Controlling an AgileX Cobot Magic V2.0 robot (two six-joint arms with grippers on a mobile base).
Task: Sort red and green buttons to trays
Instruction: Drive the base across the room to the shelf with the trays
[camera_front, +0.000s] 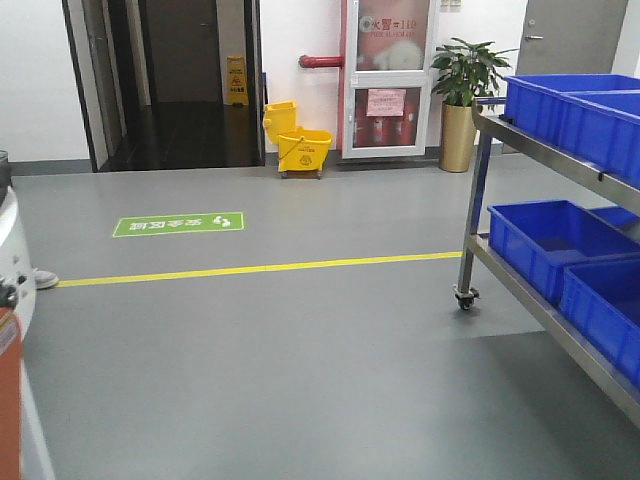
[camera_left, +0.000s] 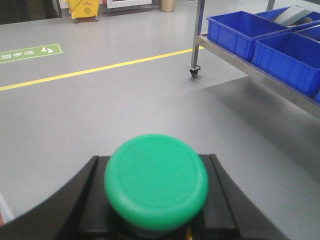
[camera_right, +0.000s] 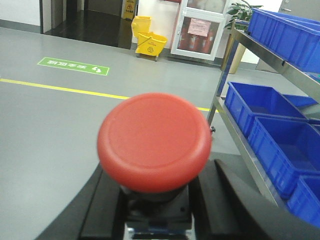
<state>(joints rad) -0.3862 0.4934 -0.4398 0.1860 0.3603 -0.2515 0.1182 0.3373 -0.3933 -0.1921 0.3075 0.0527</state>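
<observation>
The green button (camera_left: 156, 180) fills the lower middle of the left wrist view, its round cap facing the camera. My left gripper (camera_left: 154, 161) is shut on its dark base, with a black finger (camera_left: 85, 200) on each side. In the right wrist view the red button (camera_right: 155, 140) sits the same way. My right gripper (camera_right: 159, 175) is shut on its dark boxy base (camera_right: 157, 207). Both buttons are held in the air above the grey floor. The trays are out of view. Neither gripper shows in the front view.
A wheeled steel cart (camera_front: 478, 190) with deep blue bins (camera_front: 548, 240) stands at the right. A yellow floor line (camera_front: 260, 268), a green floor sign (camera_front: 178, 224), a yellow mop bucket (camera_front: 300, 145), a potted plant (camera_front: 462, 95) and a dark doorway (camera_front: 180, 90) lie ahead.
</observation>
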